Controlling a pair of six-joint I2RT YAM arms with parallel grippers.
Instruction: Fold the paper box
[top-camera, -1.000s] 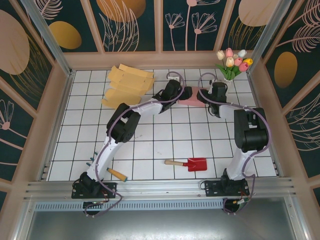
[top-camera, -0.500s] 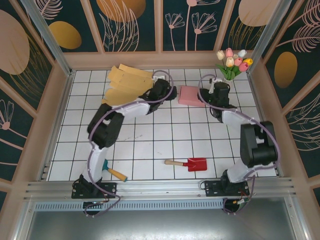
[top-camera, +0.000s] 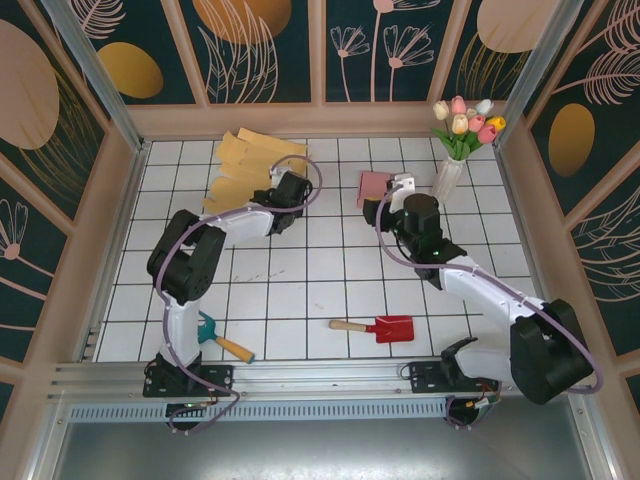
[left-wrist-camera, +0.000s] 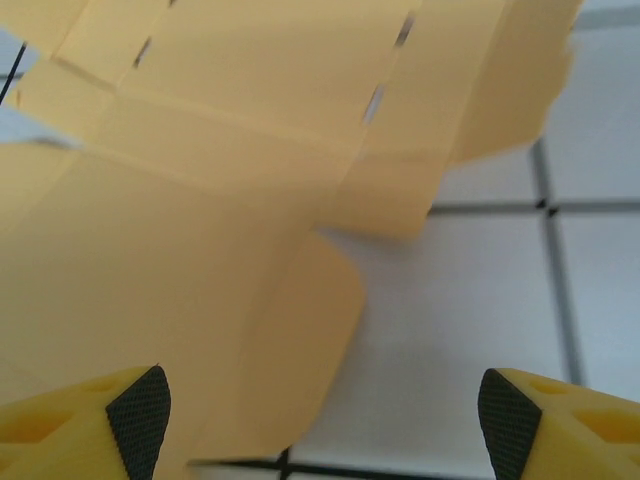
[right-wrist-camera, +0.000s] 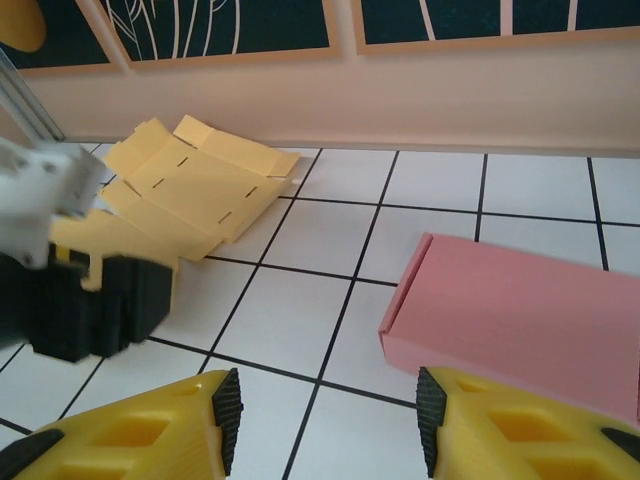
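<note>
Let go of the pink box (top-camera: 375, 186), folded shut and lying on the bench (top-camera: 330, 270) at 1 o'clock. Swung the left claw (left-wrist-camera: 322, 415) off to 11 o'clock, over the flat yellow blanks (left-wrist-camera: 200, 200), jaws spread wide with nothing between them. Pulled the right claw (right-wrist-camera: 328, 420) back to the box's 6 o'clock side, half open and empty (box just ahead, untouched). Probably one box finished, next blank about to be picked up.

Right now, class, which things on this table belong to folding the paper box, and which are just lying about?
For the job:
yellow flat box sheets
pink box

Lying about:
red shovel
wooden-handled tool
vase of tulips
</note>
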